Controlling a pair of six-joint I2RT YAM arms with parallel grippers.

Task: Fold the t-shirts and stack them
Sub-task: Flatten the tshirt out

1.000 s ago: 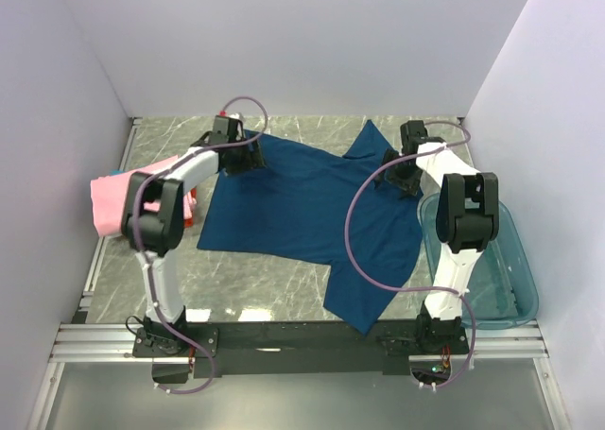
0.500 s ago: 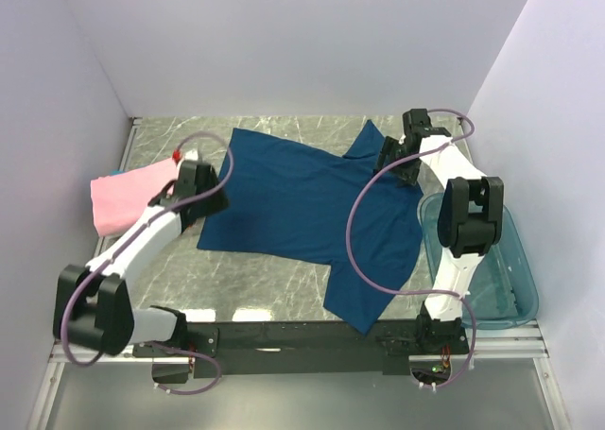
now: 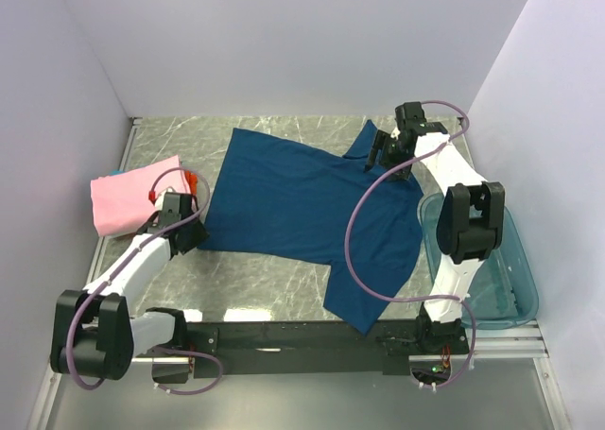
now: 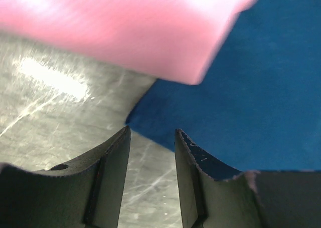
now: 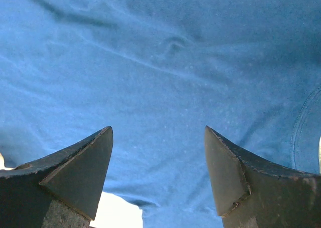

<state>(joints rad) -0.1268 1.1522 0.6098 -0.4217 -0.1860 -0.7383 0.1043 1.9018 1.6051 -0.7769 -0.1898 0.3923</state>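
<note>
A large navy-blue t-shirt (image 3: 302,203) lies spread flat across the middle of the table. A folded pink t-shirt (image 3: 128,198) lies at the left with a bit of orange cloth (image 3: 196,180) at its right edge. My left gripper (image 3: 194,232) is open and empty, low at the shirt's near-left corner (image 4: 150,119), beside the pink shirt's edge (image 4: 150,42). My right gripper (image 3: 376,154) is open and empty above the shirt's far-right sleeve (image 5: 165,87).
A translucent teal plastic tub (image 3: 492,260) stands at the right, beside the right arm. White walls close in the back and both sides. The marble table top (image 3: 170,137) shows at the far left and along the near edge.
My left arm has drawn back from the shirt's far-left corner to its near-left corner. My right gripper has shifted a little left over the far-right sleeve. The shirt lies as before.
</note>
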